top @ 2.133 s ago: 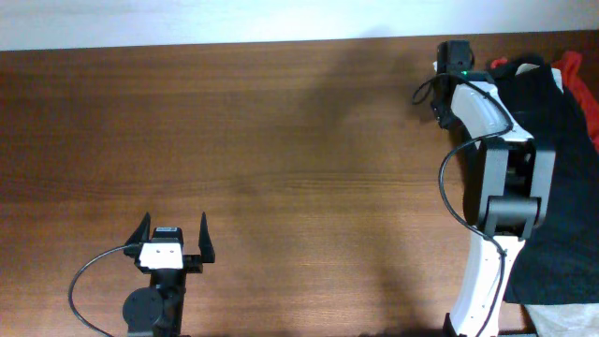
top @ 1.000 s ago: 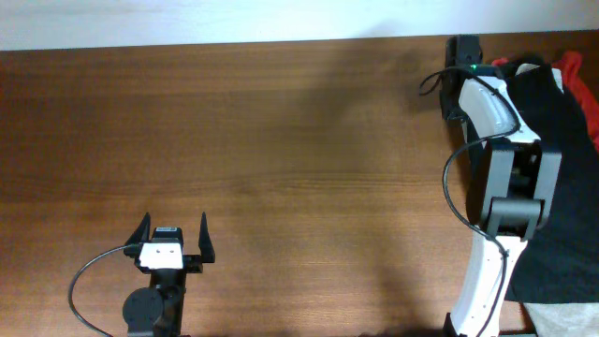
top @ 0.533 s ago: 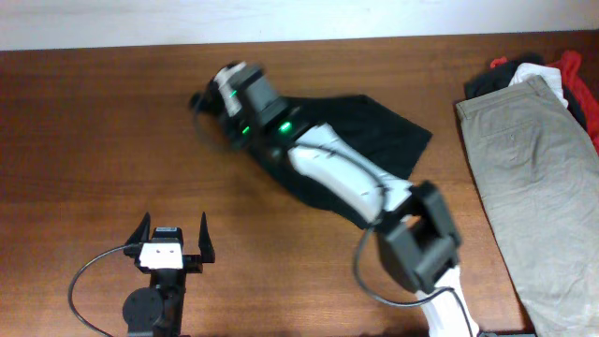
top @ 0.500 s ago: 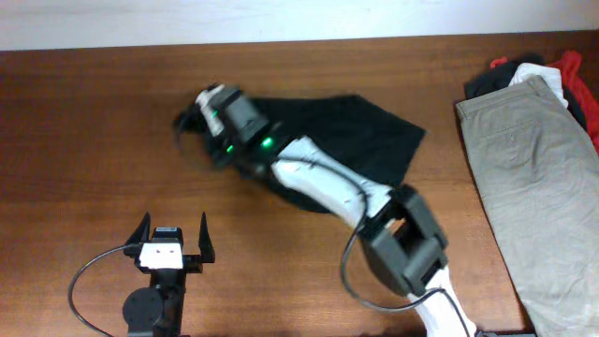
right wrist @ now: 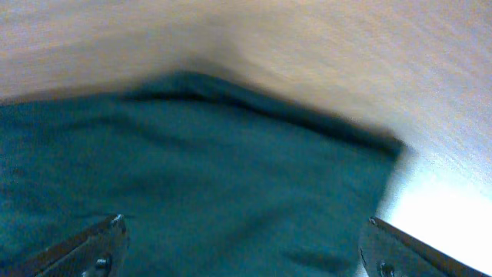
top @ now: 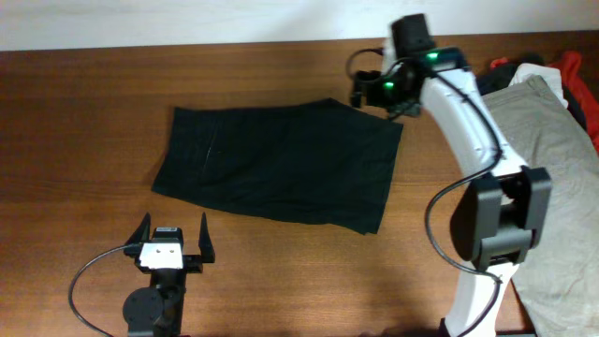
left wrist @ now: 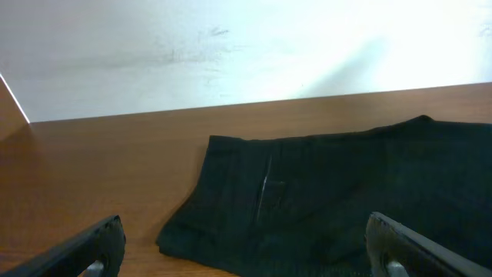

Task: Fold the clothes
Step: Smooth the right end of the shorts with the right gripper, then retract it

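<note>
black garment [top: 281, 173] lies spread flat in a single layer, no fold in it. judgement: laying-out is done, all folding is left. khaki trousers [top: 552, 178] and a heap of clothes [top: 538, 70] lie on the far side of the right gripper [top: 372, 94] from the garment.
right gripper: jaws wide apart, nothing between them, over the garment's corner; not touching it.
left gripper [top: 174, 240]: jaws wide, empty, garment just ahead, apart.
</note>
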